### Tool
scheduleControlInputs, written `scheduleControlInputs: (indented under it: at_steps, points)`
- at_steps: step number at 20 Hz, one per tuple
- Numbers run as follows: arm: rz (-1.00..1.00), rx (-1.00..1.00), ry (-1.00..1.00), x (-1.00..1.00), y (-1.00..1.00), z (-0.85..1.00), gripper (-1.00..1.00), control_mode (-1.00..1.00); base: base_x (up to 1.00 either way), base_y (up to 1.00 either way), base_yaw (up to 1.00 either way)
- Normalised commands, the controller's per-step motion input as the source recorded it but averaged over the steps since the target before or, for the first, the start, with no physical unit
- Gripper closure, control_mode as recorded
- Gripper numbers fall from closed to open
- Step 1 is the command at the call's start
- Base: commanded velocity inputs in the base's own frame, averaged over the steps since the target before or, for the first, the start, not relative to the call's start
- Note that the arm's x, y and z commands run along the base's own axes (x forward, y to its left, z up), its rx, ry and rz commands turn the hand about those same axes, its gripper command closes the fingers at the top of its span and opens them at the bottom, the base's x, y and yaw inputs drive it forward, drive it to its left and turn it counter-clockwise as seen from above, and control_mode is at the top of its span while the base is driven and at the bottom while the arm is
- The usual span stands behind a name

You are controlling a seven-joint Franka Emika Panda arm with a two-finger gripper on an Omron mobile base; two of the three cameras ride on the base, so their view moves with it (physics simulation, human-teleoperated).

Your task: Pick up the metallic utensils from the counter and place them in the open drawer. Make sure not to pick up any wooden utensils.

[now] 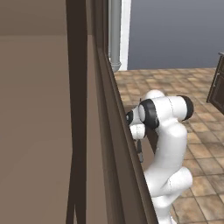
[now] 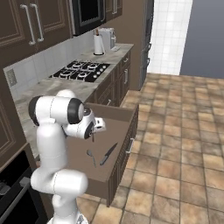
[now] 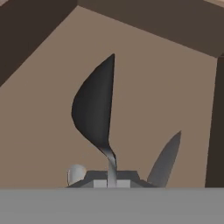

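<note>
Drawer [image 2: 114,114] of dark brown wood stands pulled open in the right base view, below the stone counter with the stove [image 2: 80,70]. On its floor lie a small metal spoon [image 2: 91,156] at left and, just beside it to the right, a black-handled knife [image 2: 108,153]. Above them the gripper [image 2: 92,136] points down, fingers clenched on a second dark spoon [image 3: 95,107], seen close in the hand view with the knife's grey blade beside it.
</note>
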Motion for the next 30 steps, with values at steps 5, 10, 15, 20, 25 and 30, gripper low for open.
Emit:
scheduleControlInputs:
  at_steps: [5, 10, 15, 20, 25, 30]
  points:
    - [0.00, 0.00, 0.06, 0.85, -0.03, -0.70, 1.00, -1.00, 0.00, 0.00, 0.00]
    - [0.04, -0.01, 0.09, 0.66, -0.12, -0.98, 1.00, -1.00, 0.00, 0.00, 0.00]
    - [0.05, 0.01, 0.03, 0.54, -0.07, -0.69, -1.00, -1.00, 0.00, 0.00, 0.00]
    - [0.00, 0.00, 0.00, 0.04, 0.00, 0.00, -1.00, -1.00, 0.00, 0.00, 0.00]
    - [-0.08, 0.01, 0.00, -0.04, 0.00, 0.46, -1.00, -1.00, 0.00, 0.00, 0.00]
    - [-0.08, 0.07, -0.04, -0.61, -0.10, 0.91, -1.00, -1.00, 0.00, 0.00, 0.00]
